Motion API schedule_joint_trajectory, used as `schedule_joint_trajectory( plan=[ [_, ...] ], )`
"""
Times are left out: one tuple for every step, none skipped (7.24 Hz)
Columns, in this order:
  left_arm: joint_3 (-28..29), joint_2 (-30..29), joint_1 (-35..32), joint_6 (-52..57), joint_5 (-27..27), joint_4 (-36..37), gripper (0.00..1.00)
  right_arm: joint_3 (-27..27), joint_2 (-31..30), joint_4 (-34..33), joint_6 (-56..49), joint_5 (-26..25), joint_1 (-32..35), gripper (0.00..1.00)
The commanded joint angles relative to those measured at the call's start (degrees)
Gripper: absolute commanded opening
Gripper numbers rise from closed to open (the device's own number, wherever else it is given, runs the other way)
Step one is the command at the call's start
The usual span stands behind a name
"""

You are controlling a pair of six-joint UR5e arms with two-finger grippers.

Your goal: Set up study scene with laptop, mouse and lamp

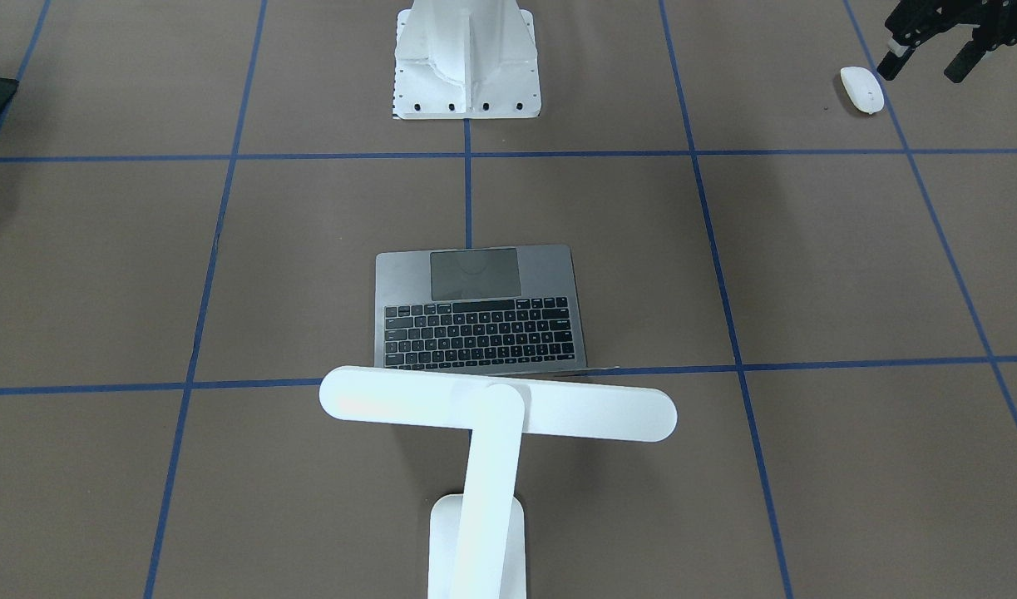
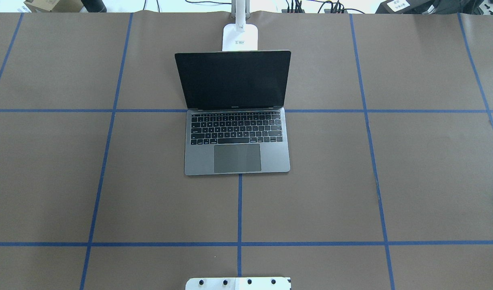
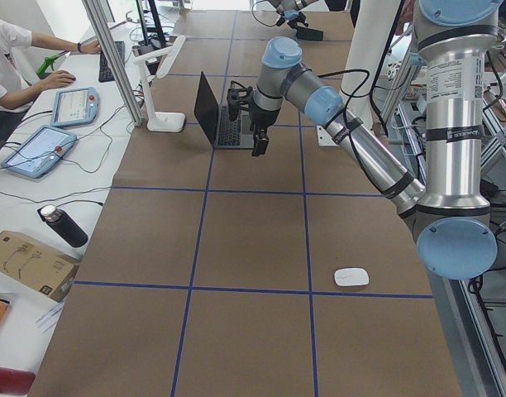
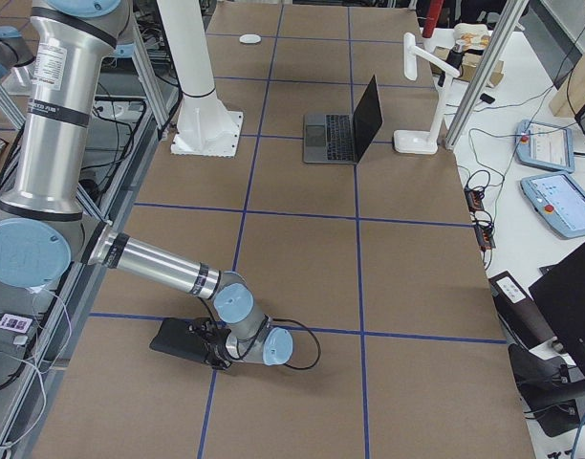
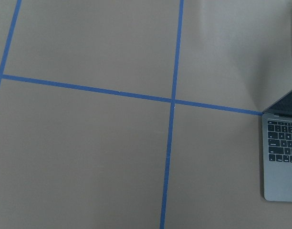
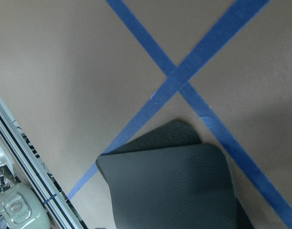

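**Front-facing view.** The laptop (image 1: 475,308) is noted open at the table's centre. The lamp (image 1: 498,403) is set on the operators' side of it, with its bar head over the screen edge. The mouse (image 1: 861,89) is found well apart, at the robot's left and near the robot's edge. The left gripper (image 1: 926,68) hangs above it, fingers seen spread, nothing held.

**Overhead.** No arm is seen. The lamp's base is seen just behind the raised screen.

**Left side view.** The mouse lies alone on bare paper. Judged risk: being small, smooth and rounded, it could be squeezed out of an off-centre pinch. On the carry-in, the screen or lamp could be clipped by a low sweep.

**Right side view.** The right gripper (image 4: 208,349) is held low at the black mat (image 4: 176,339). Its opening cannot be told. The limp mat could be dragged or folded.

**Left wrist.** Only the laptop's corner, the edge of the lamp's base and blue tape are shown. The mouse is out of frame, so a straight descent would likely miss it.

**Right wrist.** The mat's corner is seen beside a tape crossing. No fingers are shown.
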Motion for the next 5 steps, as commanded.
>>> schedule_joint_trajectory(
  plan=[
    [-0.2, 0.0, 0.0, 0.0, 0.0, 0.1, 1.00, 0.1, 0.2, -0.3, 0.0, 1.0, 0.0, 0.82],
    [-0.2, 0.0, 0.0, 0.0, 0.0, 0.0, 1.00, 0.2, 0.5, -0.4, 0.1, 1.1, 0.0, 0.82],
    [-0.3, 0.0, 0.0, 0.0, 0.0, 0.1, 1.00, 0.2, 0.6, -0.4, 0.1, 1.2, 0.0, 0.82],
    [-0.5, 0.1, 0.0, 0.0, 0.0, 0.1, 1.00, 0.3, 0.7, -0.5, 0.1, 1.8, -0.1, 0.82],
    [-0.5, 0.1, 0.0, 0.0, 0.0, 0.1, 1.00, 0.4, 1.2, -1.4, 0.1, 1.9, -0.1, 0.82]
  ],
)
